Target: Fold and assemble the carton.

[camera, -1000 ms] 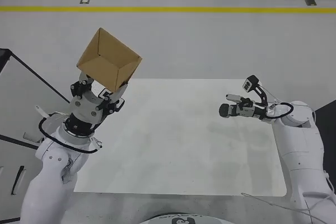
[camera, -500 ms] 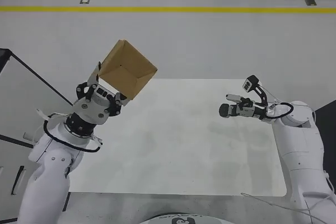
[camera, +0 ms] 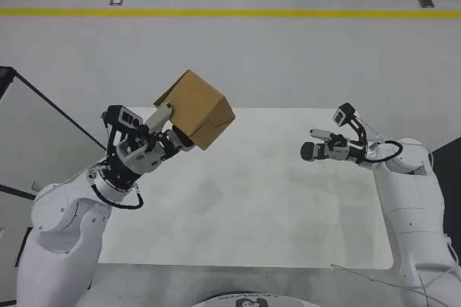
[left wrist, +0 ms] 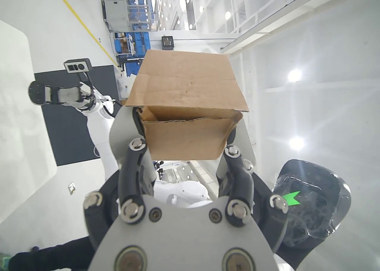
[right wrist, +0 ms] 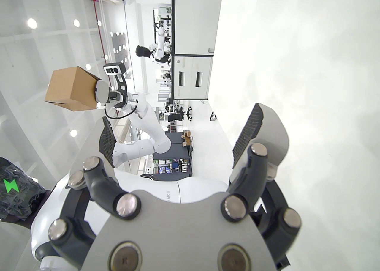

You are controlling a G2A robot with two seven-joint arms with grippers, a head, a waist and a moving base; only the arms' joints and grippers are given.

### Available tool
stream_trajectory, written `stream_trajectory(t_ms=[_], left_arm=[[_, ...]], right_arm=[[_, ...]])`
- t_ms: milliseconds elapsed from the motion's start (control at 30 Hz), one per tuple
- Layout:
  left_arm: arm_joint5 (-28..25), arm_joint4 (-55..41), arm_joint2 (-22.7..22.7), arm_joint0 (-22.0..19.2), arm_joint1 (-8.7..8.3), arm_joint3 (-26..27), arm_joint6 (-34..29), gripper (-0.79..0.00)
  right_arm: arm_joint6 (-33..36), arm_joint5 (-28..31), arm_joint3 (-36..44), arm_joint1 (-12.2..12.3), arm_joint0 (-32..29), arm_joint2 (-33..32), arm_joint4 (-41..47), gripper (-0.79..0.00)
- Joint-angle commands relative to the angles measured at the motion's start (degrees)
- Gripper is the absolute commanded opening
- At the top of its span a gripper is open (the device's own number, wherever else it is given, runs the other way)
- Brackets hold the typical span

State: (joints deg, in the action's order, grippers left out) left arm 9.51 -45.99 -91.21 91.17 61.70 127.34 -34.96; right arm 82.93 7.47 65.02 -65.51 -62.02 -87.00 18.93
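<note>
A brown cardboard carton (camera: pixel 200 106) is held in the air above the table's far left corner, tilted, with closed faces turned upward. My left gripper (camera: pixel 173 130) is shut on the carton (left wrist: pixel 184 111) at its lower flap, one finger on each side. The right wrist view shows the same carton (right wrist: pixel 71 88) far off, gripped at one end. My right gripper (camera: pixel 306 151) hovers over the table's right side, open, with nothing between its fingers (right wrist: pixel 252 132).
The white table (camera: pixel 246 207) spreads between both arms. A white cabinet (camera: pixel 0 92) stands left of the table. A yellow floor line (camera: pixel 230 12) runs along the far side.
My left arm has swung the carton rightward and rotated it, so its open mouth no longer faces up and closed faces show. The right arm has not moved.
</note>
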Motion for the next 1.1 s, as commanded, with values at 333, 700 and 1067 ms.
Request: stream_trajectory(t_ms=[333, 700, 1067], left_arm=[[-19.8, 26.8, 3.0, -3.1, -0.51, -6.0, -4.9, -0.785], [-30.0, 32.4, 5.3, -4.8, -0.47, -12.0, -7.1, -0.785], [-44.6, 57.6, 10.6, -12.5, -0.59, -17.4, -8.3, -0.785]], right_arm=[[0.0, 0.0, 0.0, 0.0, 0.0, 0.0, 0.0, 0.000], [0.0, 0.0, 0.0, 0.0, 0.0, 0.0, 0.0, 0.000], [0.0, 0.0, 0.0, 0.0, 0.0, 0.0, 0.0, 0.000]])
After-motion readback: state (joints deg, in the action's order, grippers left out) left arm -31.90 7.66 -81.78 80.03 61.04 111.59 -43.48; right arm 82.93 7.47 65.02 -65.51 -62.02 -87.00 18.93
